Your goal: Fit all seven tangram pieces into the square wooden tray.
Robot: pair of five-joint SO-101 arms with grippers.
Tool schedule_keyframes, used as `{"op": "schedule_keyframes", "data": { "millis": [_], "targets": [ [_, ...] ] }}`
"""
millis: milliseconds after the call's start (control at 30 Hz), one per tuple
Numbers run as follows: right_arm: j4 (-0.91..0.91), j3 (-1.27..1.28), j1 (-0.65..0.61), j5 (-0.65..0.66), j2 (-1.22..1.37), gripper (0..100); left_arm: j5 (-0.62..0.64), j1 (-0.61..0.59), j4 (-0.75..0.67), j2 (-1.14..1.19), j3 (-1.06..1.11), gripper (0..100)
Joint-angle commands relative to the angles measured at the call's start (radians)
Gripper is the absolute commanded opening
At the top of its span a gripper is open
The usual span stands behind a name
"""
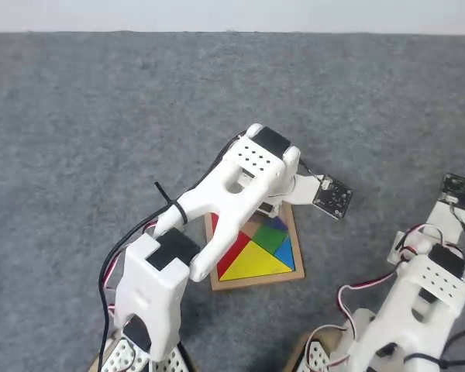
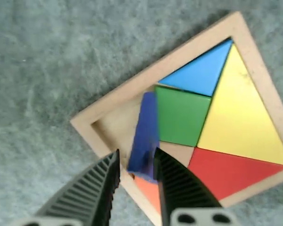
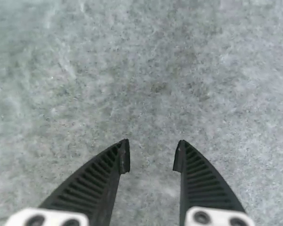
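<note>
The square wooden tray lies on the grey carpet, under my left arm in the high view, where its front rim shows. Inside it lie a yellow triangle, a red triangle, a green square, a light blue triangle and an orange piece. My left gripper is part open around a dark blue piece, which stands tilted on its edge over the tray's bare corner. My right gripper hangs open over bare carpet, holding nothing.
The right arm sits folded back at the lower right, away from the tray. Grey carpet spreads to the left and beyond the tray. A pale wall strip runs along the far edge.
</note>
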Motion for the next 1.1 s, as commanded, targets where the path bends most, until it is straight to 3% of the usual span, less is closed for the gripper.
{"op": "schedule_keyframes", "data": {
  "millis": [0, 433, 667, 867, 1067],
  "targets": [
    [-0.015, -0.06, -0.018, -0.003, -0.005, 16.2, -0.009, 0.0, -0.031, -0.008, -0.042, 12],
    [-0.015, -0.06, -0.018, -0.003, -0.005, 16.2, 0.15, -0.011, -0.103, -0.015, -0.104, 12],
    [-0.016, -0.06, -0.018, -0.003, -0.005, 16.2, 0.189, -0.046, -0.023, -0.011, -0.104, 11],
    [-0.012, -0.06, -0.058, -0.003, -0.005, 16.2, 0.519, -0.091, 0.046, -0.12, -0.194, 8],
    [0.036, -0.063, -0.122, -0.003, -0.005, 15.5, 0.807, -0.115, 0.078, -0.462, -0.104, 3]
  ]
}}
